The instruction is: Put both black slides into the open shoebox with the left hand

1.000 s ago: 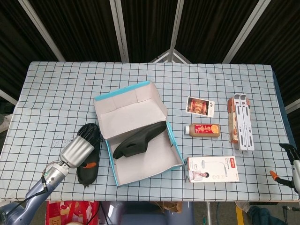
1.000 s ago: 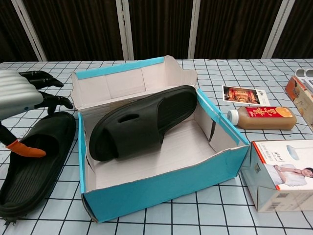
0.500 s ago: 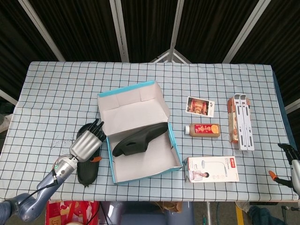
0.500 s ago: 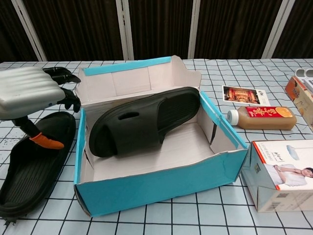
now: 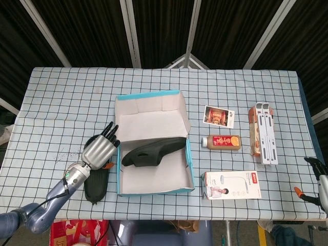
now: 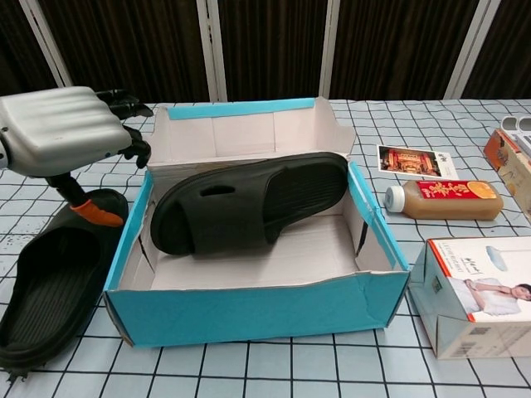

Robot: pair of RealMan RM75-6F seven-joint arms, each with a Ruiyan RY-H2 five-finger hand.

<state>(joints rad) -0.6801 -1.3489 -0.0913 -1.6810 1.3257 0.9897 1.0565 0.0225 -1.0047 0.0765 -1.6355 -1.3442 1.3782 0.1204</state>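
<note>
One slide (image 5: 154, 151) lies in the shoebox (image 5: 154, 187), propped across it with its long axis running left to right, the strap end at the left wall and the other end up against the right wall. The second slide (image 5: 96, 182) is on the table (image 5: 61, 97) just left of the box, its long axis running near to far, with one end at the near edge. The left hand (image 5: 100, 148) hangs over its far end, fingers (image 6: 129, 104) spread apart and holding nothing, right beside the box's left wall. The right hand (image 5: 319, 177) shows only as a sliver at the right edge; I cannot tell how its fingers stand. Right of the box sit a card (image 5: 219, 116), a bottle (image 5: 221, 142) lying on its side with a red and orange label, a white carton (image 5: 233, 185) with a lamp pictured on it, and a stand (image 5: 264, 132). None of the print is readable from here.
</note>
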